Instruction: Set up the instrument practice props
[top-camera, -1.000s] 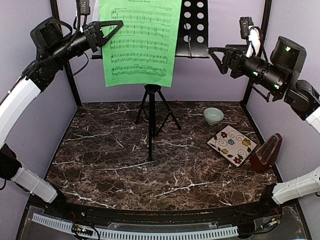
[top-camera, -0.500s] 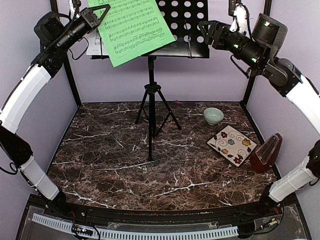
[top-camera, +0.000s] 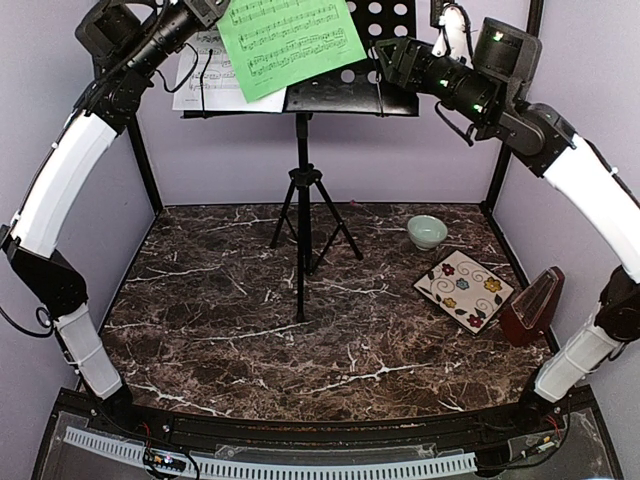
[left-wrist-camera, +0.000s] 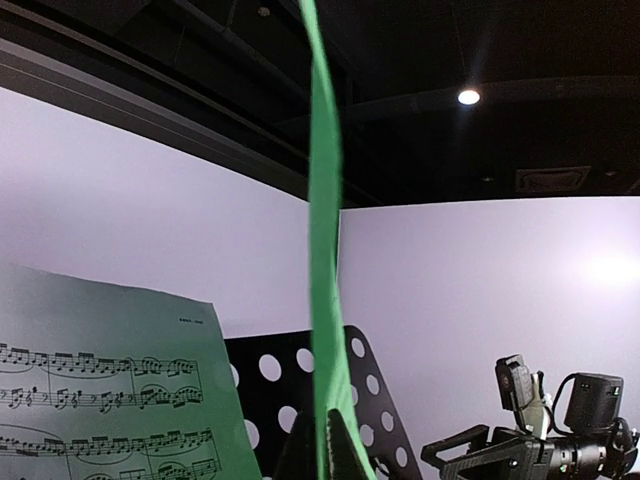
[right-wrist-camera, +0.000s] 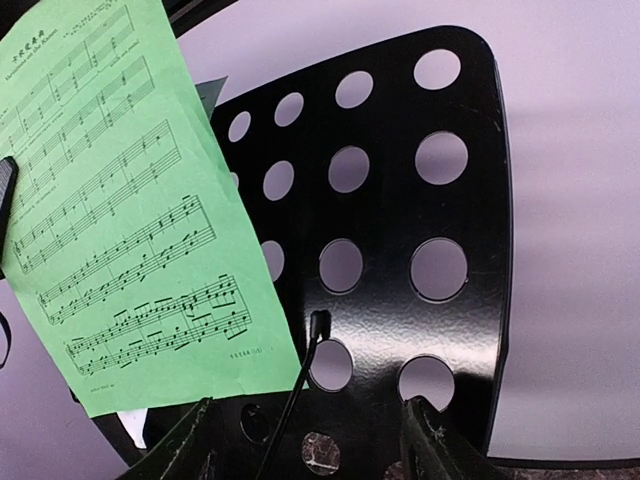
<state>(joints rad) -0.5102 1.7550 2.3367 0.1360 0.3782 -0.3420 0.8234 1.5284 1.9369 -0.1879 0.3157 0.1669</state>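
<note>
The black perforated music stand rises on tripod legs at the back centre. A white music sheet rests on the left of its desk. High at the top left, my left gripper is shut on the green music sheet, which hangs tilted across the desk. The left wrist view has that sheet edge-on between the fingertips. My right gripper is open just in front of the desk's right part, the thin wire page holder between its fingers. The reddish-brown metronome leans at the table's right edge.
A square floral plate and a small pale-green bowl lie on the right of the dark marble table. Black frame posts stand at the back corners. A thin wire page holder sticks up from the stand's ledge.
My left arm has lifted the green sheet up and right onto the stand's desk. My right gripper has moved up and left to the desk's right side, its jaws a little narrower.
</note>
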